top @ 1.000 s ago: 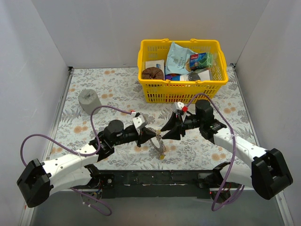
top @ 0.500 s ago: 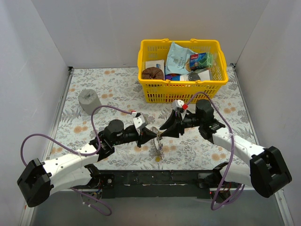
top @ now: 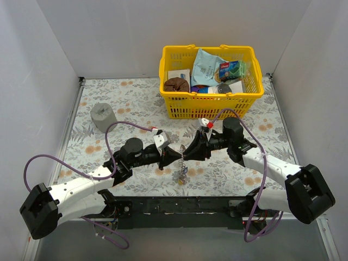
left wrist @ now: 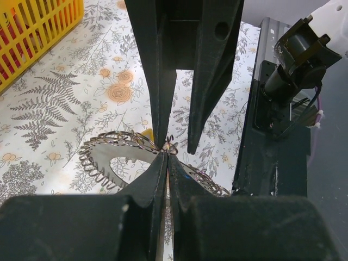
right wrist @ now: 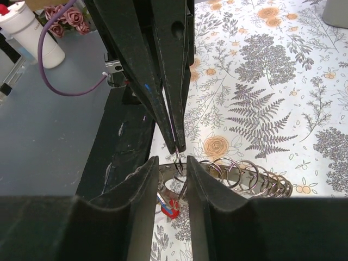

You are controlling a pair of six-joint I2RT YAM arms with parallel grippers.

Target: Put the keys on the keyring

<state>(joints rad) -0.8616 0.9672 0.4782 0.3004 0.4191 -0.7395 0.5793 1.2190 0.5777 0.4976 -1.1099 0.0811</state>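
Observation:
The keyring (left wrist: 106,154), a flat silver ring hung with several small wire split rings, hangs tilted well above the table between the two arms (top: 182,166). My left gripper (left wrist: 167,152) is shut on a thin wire loop at its top edge. The right gripper (right wrist: 173,163) faces it tip to tip, open, its fingers (right wrist: 142,179) on either side of that same loop (right wrist: 178,163) and of the left fingertips, with a small gap on each side. Keys with red and blue heads (right wrist: 171,206) dangle below the ring. A yellow head (left wrist: 145,134) peeks out behind it.
A yellow basket (top: 179,110) full of packets stands at the back right, close behind the right arm. A grey cylinder (top: 103,116) sits at the back left. The black base rail (left wrist: 272,141) runs along the table's near edge, below the hanging keys.
The right gripper has slid left until its fingers straddle the left gripper's tips, and its jaws have narrowed. The left arm has held still with the keyring.

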